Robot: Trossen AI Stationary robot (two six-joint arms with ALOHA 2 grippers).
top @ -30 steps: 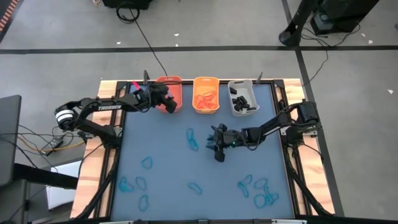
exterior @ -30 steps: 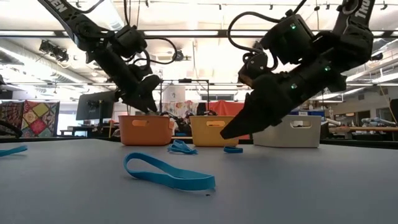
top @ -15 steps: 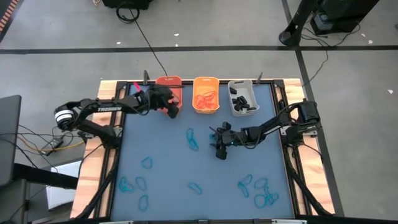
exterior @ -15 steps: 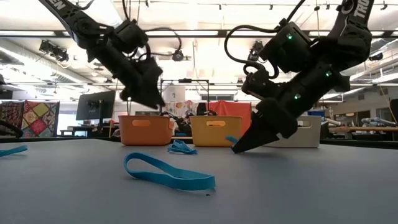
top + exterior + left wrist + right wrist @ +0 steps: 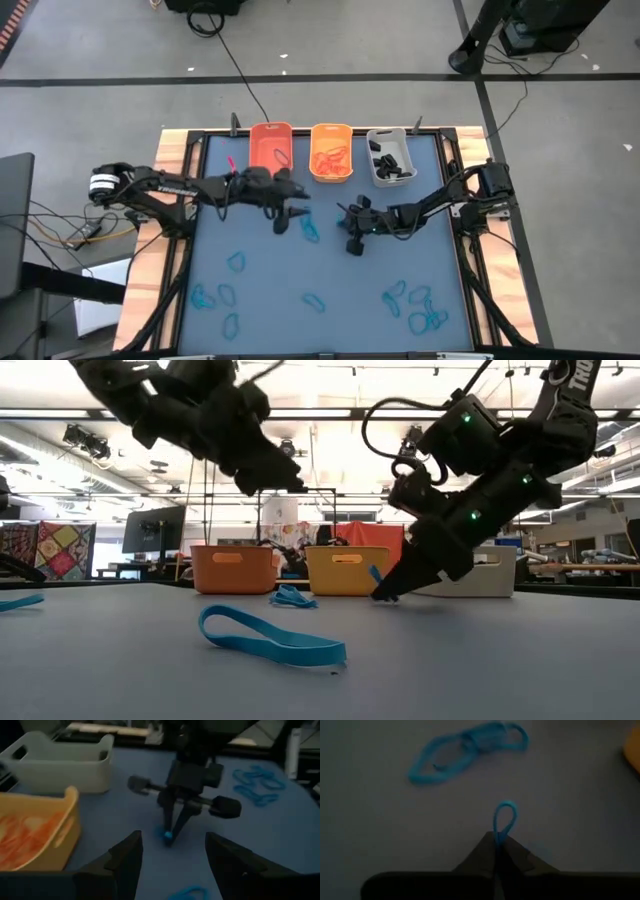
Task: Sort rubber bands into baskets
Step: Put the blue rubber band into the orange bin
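Note:
My right gripper (image 5: 343, 213) is low over the middle of the blue table, shut on a small blue rubber band (image 5: 504, 819). My left gripper (image 5: 296, 208) hangs open and holds nothing, above the table just left of it, facing the right gripper (image 5: 168, 834). A bunch of blue rubber bands (image 5: 310, 226) lies flat on the table between them. Three baskets stand along the far edge. The orange one (image 5: 270, 145) is on the left. The yellow-orange one (image 5: 331, 152) holds orange bands. The grey-white one (image 5: 390, 156) holds black bands. My right gripper pinches one end of the blue band (image 5: 498, 836) between its two fingertips (image 5: 381, 594). The fingers slant down toward the table's left side. The rest of the loop (image 5: 373, 573) sticks out past the tips, just above the table top.
More blue bands lie scattered along the near left (image 5: 218, 297), near middle (image 5: 314, 300) and near right (image 5: 420, 308) of the table. One long blue band (image 5: 272, 638) lies close to the low camera. The table's raised frame (image 5: 186, 200) runs along its sides.
My left gripper has swung from over the orange basket toward the table's middle and turned to face the right gripper. My right gripper has stayed in place, tipped its fingertips down to the table and taken hold of the small blue band.

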